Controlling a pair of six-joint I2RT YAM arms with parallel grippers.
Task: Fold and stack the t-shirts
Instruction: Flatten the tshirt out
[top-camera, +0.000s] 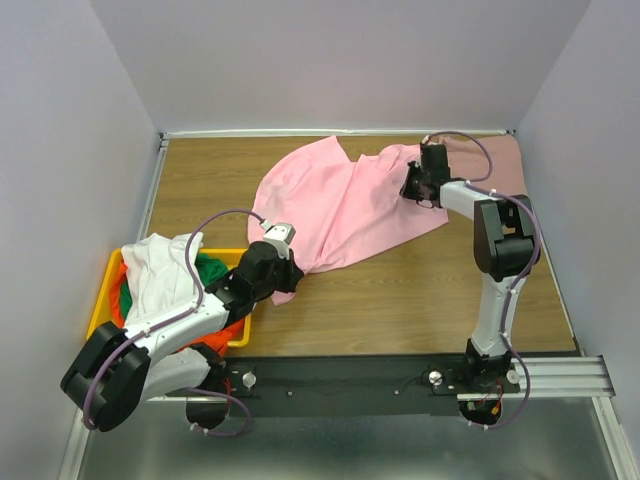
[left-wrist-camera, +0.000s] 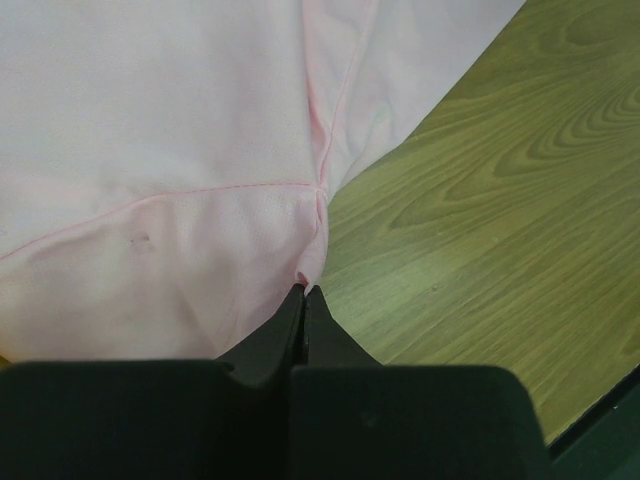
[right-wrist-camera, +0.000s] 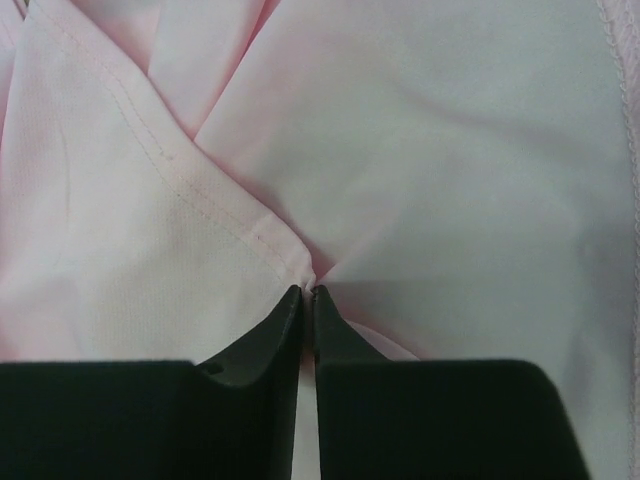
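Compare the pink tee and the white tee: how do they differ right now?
The pink tee lies stretched across the table; the white tee is heaped in the bin. The left end effector and right end effector are shut on the pink tee; nothing grips the white tee. Neither is folded.

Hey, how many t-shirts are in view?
5: a bright pink one spread across the table, a dusty rose one at the far right corner, and white, green and orange ones piled in the yellow bin at near left. More may be buried there.
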